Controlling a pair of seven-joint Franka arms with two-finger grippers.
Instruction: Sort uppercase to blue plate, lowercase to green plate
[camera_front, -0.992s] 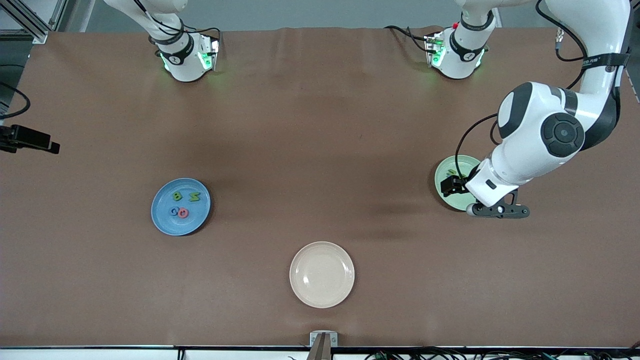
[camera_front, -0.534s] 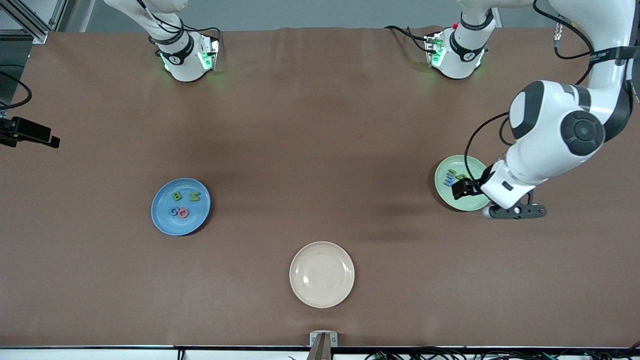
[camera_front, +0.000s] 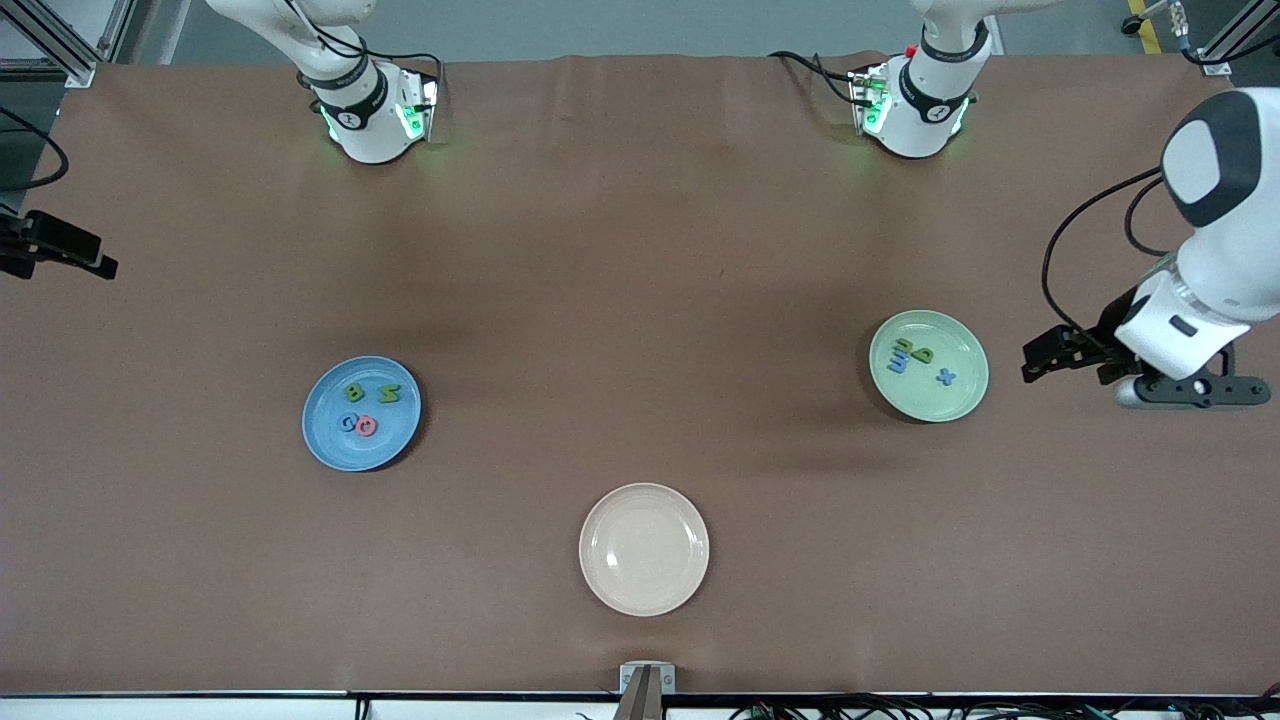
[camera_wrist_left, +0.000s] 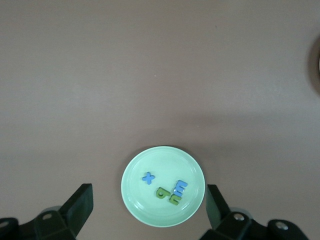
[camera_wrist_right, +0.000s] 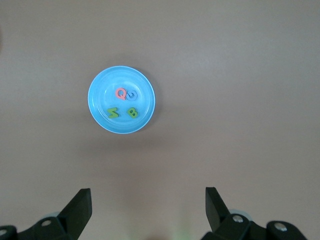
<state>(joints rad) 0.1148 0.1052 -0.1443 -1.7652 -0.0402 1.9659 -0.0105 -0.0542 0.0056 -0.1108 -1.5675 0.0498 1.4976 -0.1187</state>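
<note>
1. Left gripper (camera_front: 1040, 358) hangs released and empty beside the green plate (camera_front: 965, 345), toward the left arm's table end
2. Lowercase letters (camera_wrist_left: 167, 190) lie in that plate, between its fingers (camera_wrist_left: 80, 205) in the left wrist view
3. Right gripper (camera_wrist_right: 147, 210), fingers spread, empty, waits above the table; uppercase letters (camera_wrist_right: 125, 102) fill the blue plate (camera_wrist_right: 100, 90)

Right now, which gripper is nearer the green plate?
Left. The left gripper is open beside the green plate, toward the left arm's end of the table. The right gripper, open, is up at the right arm's end, far off.
</note>
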